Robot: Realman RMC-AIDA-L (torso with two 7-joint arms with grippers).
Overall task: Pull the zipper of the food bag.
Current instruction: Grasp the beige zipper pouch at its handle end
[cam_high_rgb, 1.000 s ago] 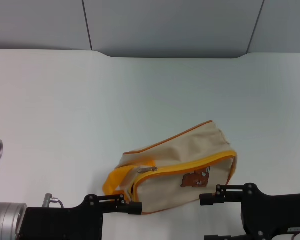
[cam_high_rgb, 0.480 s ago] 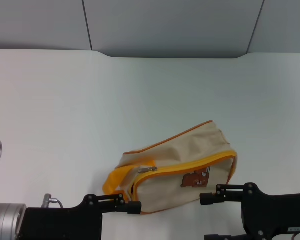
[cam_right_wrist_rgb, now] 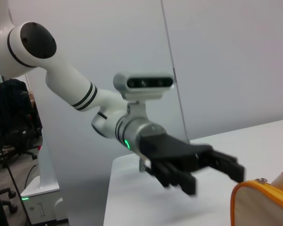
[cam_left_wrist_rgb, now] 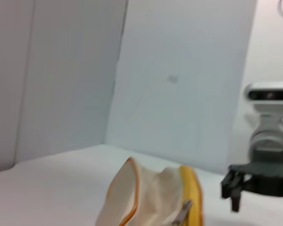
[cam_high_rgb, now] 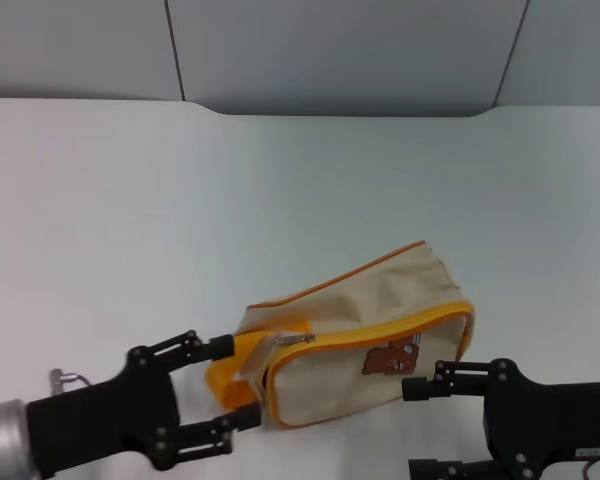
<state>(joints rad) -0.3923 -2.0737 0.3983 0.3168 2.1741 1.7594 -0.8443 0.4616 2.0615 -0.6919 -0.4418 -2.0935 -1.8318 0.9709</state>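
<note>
The food bag (cam_high_rgb: 365,325) lies on its side on the white table (cam_high_rgb: 130,220), beige with a brown bear patch (cam_high_rgb: 388,359). Its yellow-orange zipper (cam_high_rgb: 400,328) edges the face toward me, and the silver pull tab (cam_high_rgb: 295,340) sits at the bag's left end, by the yellow handle (cam_high_rgb: 230,372). My left gripper (cam_high_rgb: 234,383) is open, with one finger on either side of the handle. My right gripper (cam_high_rgb: 416,428) is open just off the bag's right front corner. The bag (cam_left_wrist_rgb: 148,197) and right gripper (cam_left_wrist_rgb: 231,193) show in the left wrist view. The left gripper (cam_right_wrist_rgb: 214,179) and bag corner (cam_right_wrist_rgb: 269,207) show in the right wrist view.
The table's far edge meets a grey panelled wall (cam_high_rgb: 330,50). Bare tabletop lies to the left, to the right and behind the bag.
My left gripper has swung forward to the bag's left end, and its fingers now stand on either side of the yellow handle. The bag and right gripper have barely moved.
</note>
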